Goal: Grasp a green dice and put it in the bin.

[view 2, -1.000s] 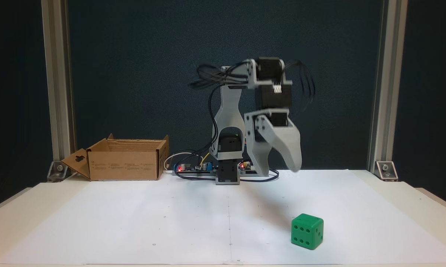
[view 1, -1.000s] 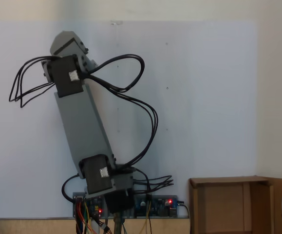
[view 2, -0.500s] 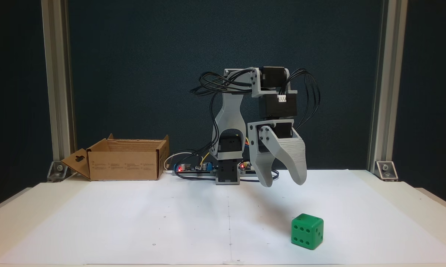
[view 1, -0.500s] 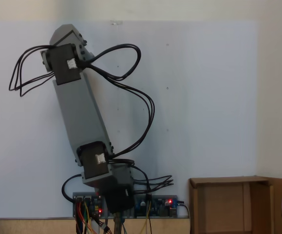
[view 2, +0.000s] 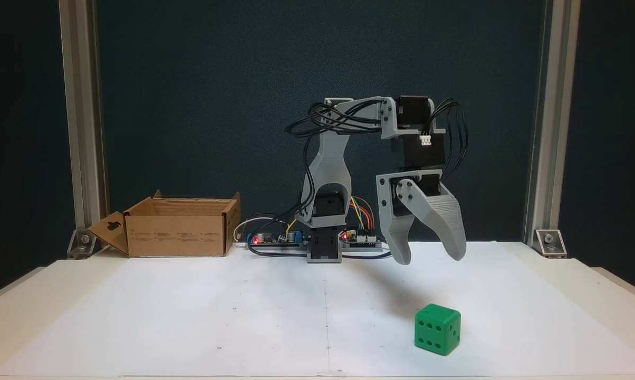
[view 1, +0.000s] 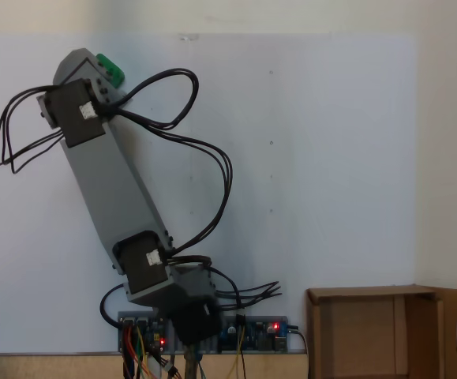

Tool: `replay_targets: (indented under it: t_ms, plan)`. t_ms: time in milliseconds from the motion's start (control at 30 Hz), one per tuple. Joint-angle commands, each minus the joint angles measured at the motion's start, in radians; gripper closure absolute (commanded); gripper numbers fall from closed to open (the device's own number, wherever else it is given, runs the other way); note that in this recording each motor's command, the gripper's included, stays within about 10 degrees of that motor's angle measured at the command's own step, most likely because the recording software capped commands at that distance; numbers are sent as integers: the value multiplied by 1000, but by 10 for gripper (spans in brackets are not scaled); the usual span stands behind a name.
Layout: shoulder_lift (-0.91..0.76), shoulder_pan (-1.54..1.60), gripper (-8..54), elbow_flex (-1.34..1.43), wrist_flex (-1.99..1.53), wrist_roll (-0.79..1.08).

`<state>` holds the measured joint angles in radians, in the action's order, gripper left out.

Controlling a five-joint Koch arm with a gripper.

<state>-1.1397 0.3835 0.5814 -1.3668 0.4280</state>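
The step in hand is the approach. In a fixed view from the front, the pincer (view 2: pixel 433 259) hangs above the desk (view 2: pixel 191 316) with its two jaws spread apart and nothing between them, tips pointing down. The green dice (view 2: pixel 437 329) sits on the white paper near the front edge, to the right of centre, lower in the picture than the tips and apart from them. The bin (view 2: pixel 178 227) stands at the far left of the desk, beside the metal post, well apart from both dice and arm.

Judging from this, the next move calls for the arm to reach forward and lower until the jaws straddle the cube, then close on two opposite faces; the cube's rounded corners could let it slip if the grip lands off-centre.

The other fixed view looks down on the arm from above: there the bin (view 1: pixel 386 332) is at the lower right with its tan inside visible, and a sliver of the green dice (view 1: pixel 110 69) peeks past the arm's upper end. The front view alone shows the jaws' spread and the dice's black pips.
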Motion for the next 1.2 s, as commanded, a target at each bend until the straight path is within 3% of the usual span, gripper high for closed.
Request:
replay_targets:
  t_ms: [0,633,1167]
  plan:
    - [5,8,43,-54,55,74]
    - [21,-9,60,-60,91,114]
    - [94,-29,20,-60,92,114]
